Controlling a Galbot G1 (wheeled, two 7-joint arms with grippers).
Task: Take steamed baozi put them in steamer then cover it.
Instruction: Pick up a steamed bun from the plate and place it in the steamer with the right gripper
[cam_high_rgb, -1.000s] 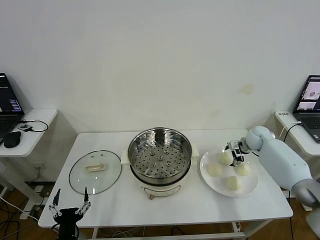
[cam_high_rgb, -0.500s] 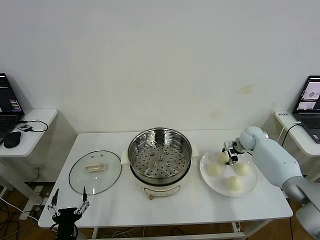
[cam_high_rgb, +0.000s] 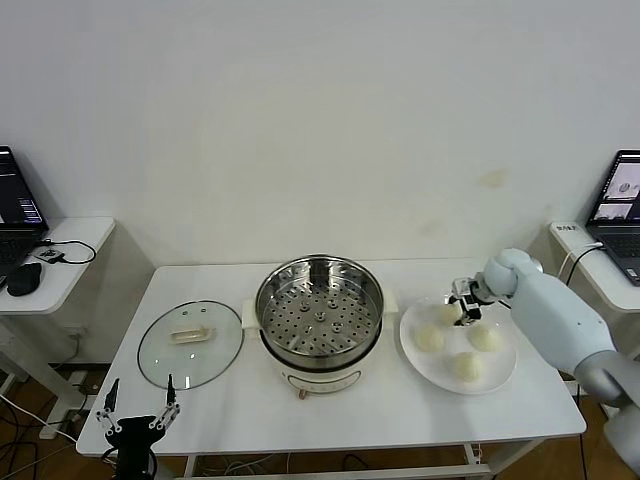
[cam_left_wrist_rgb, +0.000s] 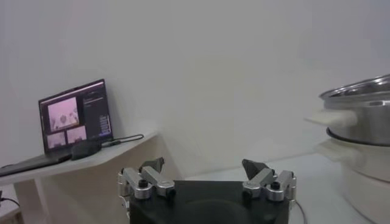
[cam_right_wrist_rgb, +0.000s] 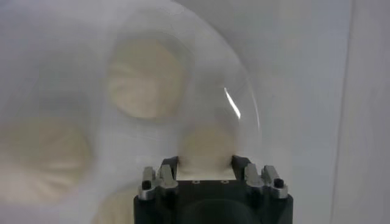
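The steamer (cam_high_rgb: 320, 315) stands open mid-table, its perforated tray bare; it also shows in the left wrist view (cam_left_wrist_rgb: 359, 115). The cover (cam_high_rgb: 190, 343) lies flat on the table to its left. Four baozi sit on a white plate (cam_high_rgb: 505, 375) to its right. My right gripper (cam_high_rgb: 465, 303) is at the plate's far side, shut on the far baozi (cam_high_rgb: 447, 312). In the right wrist view the jaws (cam_right_wrist_rgb: 204, 159) press both sides of that baozi (cam_right_wrist_rgb: 206, 140), which is low over the plate. My left gripper (cam_high_rgb: 138, 410) hangs open and empty above the table's front left corner.
Three other baozi (cam_high_rgb: 428, 339) (cam_high_rgb: 485, 338) (cam_high_rgb: 466, 366) lie close around the held one. Side desks with laptops stand at far left (cam_high_rgb: 20, 215) and far right (cam_high_rgb: 620, 205). The table's front edge (cam_high_rgb: 330, 440) runs just below the steamer.
My right gripper closed on the far baozi, and its fingers now flank and press it. The steamer, the cover and the left arm have not moved.
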